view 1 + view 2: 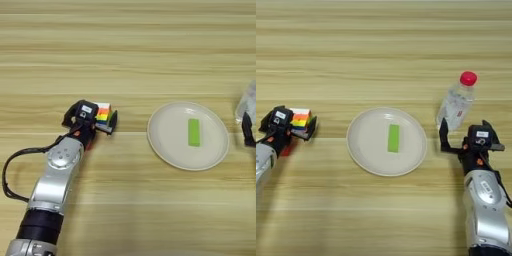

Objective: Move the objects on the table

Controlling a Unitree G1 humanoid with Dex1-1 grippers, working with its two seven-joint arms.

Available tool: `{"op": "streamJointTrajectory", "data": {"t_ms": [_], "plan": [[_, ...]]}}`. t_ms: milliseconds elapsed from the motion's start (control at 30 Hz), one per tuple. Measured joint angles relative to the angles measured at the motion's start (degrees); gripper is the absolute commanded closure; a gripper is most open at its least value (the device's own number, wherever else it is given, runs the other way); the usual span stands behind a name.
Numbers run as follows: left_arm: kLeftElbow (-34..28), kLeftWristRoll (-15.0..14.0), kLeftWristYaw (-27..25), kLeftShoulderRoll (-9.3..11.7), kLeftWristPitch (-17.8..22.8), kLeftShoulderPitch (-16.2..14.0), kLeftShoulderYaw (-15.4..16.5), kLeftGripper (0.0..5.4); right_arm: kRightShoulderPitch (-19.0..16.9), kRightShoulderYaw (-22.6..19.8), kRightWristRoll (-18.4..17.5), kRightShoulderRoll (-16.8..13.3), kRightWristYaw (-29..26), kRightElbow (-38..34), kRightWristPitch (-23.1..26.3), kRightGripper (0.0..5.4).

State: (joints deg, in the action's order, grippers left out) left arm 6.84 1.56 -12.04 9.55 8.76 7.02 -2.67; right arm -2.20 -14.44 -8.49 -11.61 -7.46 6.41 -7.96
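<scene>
Left gripper (pixel 93 121) at nine o'clock, jaws spread around cube (pixel 102 114); right gripper (pixel 468 138) at four, spread beside bottle (pixel 457 103).

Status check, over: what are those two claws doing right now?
Left gripper around puzzle cube. Right gripper open beside bottle. Plate with green strip sits between.

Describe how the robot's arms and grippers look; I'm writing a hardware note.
Both arms have silver-grey rounded shells. The left arm ends in a black cuff and has a thin black cable looping beside it. Each gripper, left gripper and right gripper, is black with a small white label on top and orange-red accents at the wrist.
</scene>
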Motion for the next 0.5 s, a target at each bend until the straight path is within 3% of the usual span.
{"op": "streamJointTrajectory", "data": {"t_ms": [200,500], "plan": [[1.6,-0.76,-0.27,0.01,-0.2,0.74,0.34,0.0,-0.01,0.0,0.0,0.17,0.6,-1.26,0.01,0.02],[2.78,-2.04,-1.22,0.05,-0.28,1.44,1.0,0.82,-0.01,0.07,0.0,0.25,0.74,-1.78,0.03,0.0]]}}
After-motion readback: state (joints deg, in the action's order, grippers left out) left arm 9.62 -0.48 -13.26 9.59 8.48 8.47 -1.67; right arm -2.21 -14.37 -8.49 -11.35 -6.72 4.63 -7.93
